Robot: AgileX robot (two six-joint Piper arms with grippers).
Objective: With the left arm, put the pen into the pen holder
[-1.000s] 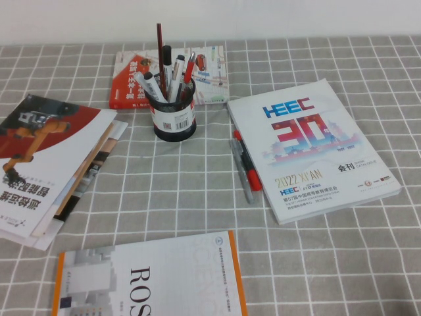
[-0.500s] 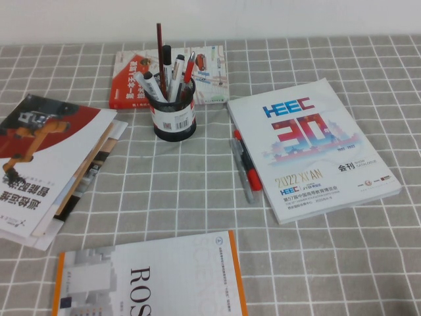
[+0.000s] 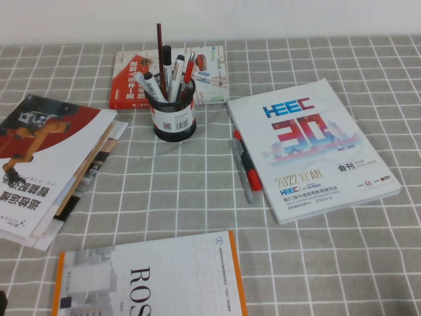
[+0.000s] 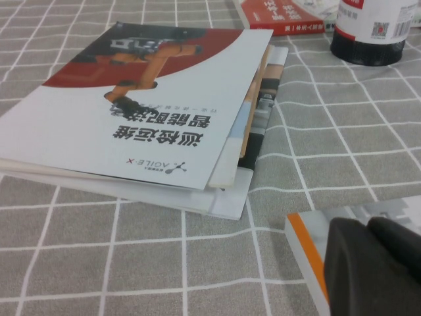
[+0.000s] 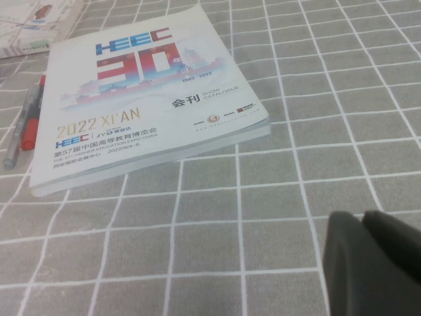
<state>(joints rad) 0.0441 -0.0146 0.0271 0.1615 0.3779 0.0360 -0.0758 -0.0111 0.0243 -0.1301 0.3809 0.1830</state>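
The worktop wears grey checked cloth, matt and woven. The HEEC catalogue has a smooth, faintly glossy paper cover. The pen holder is black mesh with a paper label. Both grippers' fingers look like matt black plastic.

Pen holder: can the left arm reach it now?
Probably yes: the left gripper sits low to the left of the orange-edged booklet, with only flat magazines between it and the pen holder. The right gripper hangs clear, near the HEEC catalogue.
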